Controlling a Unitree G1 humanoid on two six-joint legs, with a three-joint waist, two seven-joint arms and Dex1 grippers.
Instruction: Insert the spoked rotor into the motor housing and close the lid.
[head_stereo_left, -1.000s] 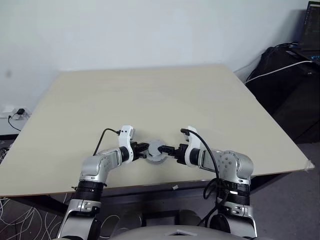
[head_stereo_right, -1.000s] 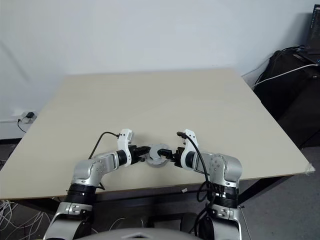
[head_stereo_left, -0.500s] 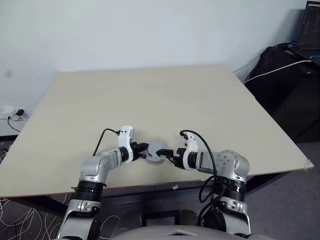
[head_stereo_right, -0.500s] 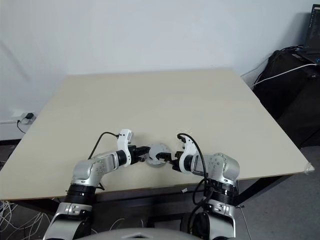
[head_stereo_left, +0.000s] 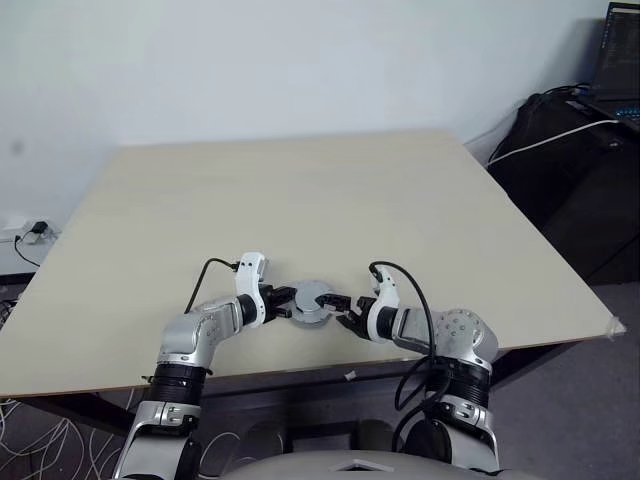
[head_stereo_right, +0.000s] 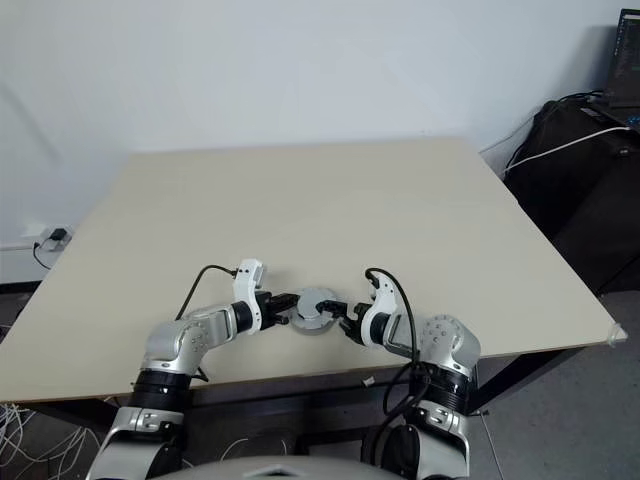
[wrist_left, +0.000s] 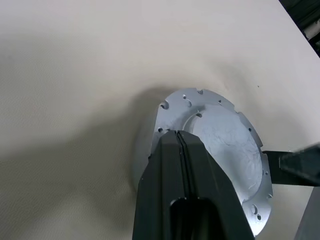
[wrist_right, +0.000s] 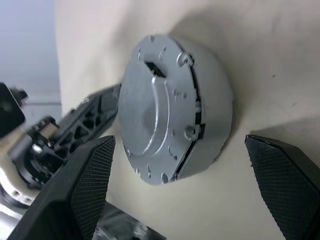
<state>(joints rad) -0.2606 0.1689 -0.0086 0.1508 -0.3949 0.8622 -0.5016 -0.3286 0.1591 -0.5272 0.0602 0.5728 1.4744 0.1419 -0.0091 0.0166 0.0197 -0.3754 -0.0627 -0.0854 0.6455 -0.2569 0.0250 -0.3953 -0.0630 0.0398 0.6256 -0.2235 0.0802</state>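
Even, soft overhead light, head views bright and sharp. Table (head_stereo_left: 300, 190) matte, no glare. Soft shadow around lid (wrist_left: 220, 145) in left wrist view; own fingers (wrist_left: 182, 190) blurred close up. Right wrist view dimmer, fingertips (wrist_right: 85, 185) out of focus.

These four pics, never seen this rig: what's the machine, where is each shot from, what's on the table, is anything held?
It is a humanoid robot with two arms, each ending in a two-fingered black hand. The two wide pictures come from a stereo camera on its head, looking down over a pale table. The two close pictures come from cameras on the wrists.

On the table lies one round silver-grey motor assembly, with the lid on top; a seam shows round its side.

The left hand is shut, its fingers over the lid's edge; whether it touches, I cannot tell. The right hand is open, a finger on either side of the assembly, gripping nothing.
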